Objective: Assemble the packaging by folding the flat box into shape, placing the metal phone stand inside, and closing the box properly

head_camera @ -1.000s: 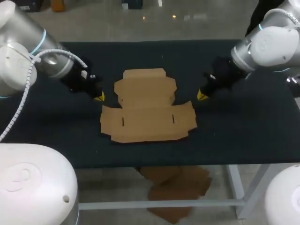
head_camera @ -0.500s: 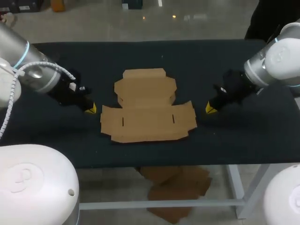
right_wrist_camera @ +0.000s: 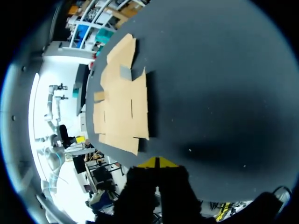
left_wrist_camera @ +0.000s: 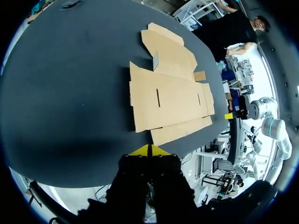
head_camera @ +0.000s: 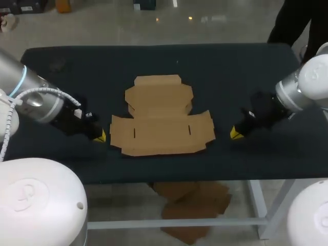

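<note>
I see flat box (head_camera: 160, 119) lying unfolded at middle of table (head_camera: 230, 72), flaps spread, narrower panel on far side. My left gripper (head_camera: 100, 136) sits low just left of box's near-left corner, not touching, yellow tips pressed together, holding nothing. My right gripper (head_camera: 234, 133) sits right of box, apart, tips likewise together, empty.

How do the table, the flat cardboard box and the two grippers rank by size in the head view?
1. table
2. flat cardboard box
3. left gripper and right gripper: alike in size, not ranked.
</note>
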